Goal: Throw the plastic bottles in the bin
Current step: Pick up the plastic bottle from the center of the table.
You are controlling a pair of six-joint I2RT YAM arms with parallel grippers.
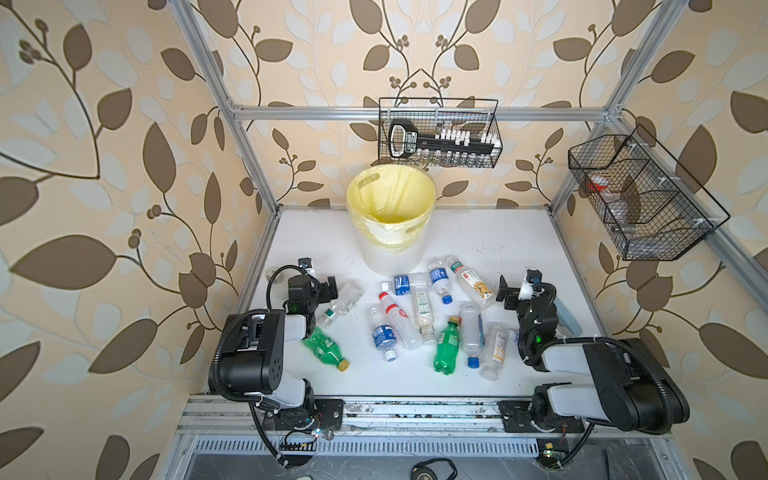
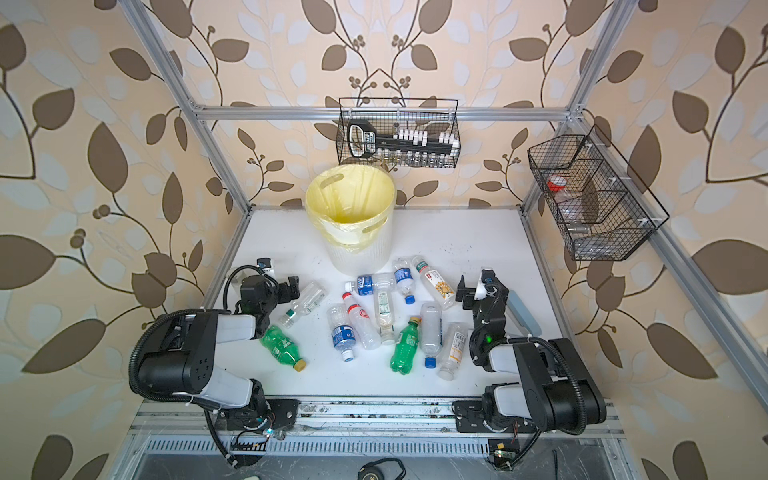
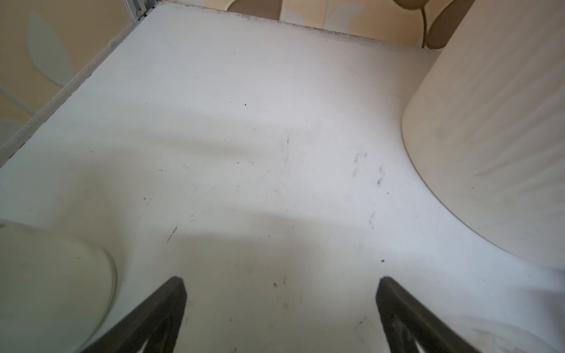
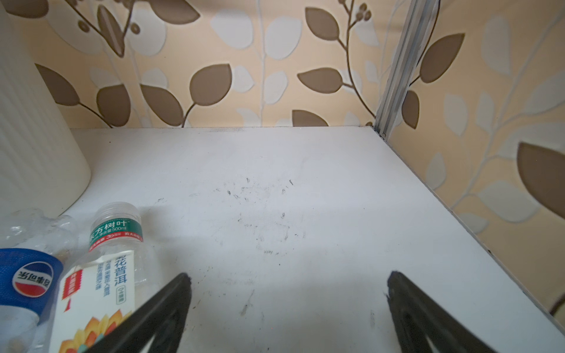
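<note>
- left fingers (image 3: pixel 165 311) wide open, empty — if we nudge the clear bottle (image 1: pixel 343 301) beside them it could roll away
- plastic bottles (image 1: pixel 422 305) lie scattered on the tabletop (image 1: pixel 498 249) before the bin (image 1: pixel 386 257); overlaps may drag neighbours
- right fingers (image 4: pixel 165 311) wide open, empty — we expect slick bottles to slip

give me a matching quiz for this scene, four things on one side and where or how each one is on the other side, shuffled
Things:
1. bin
2. sunflower-label bottle
3. back wire basket
4. left gripper

States:
A. open over bare table
B. lying on its side
C. hanging above the table
D. upright, lined with a yellow bag

Pairs: 1-D, 2-B, 3-C, 4-A
</note>
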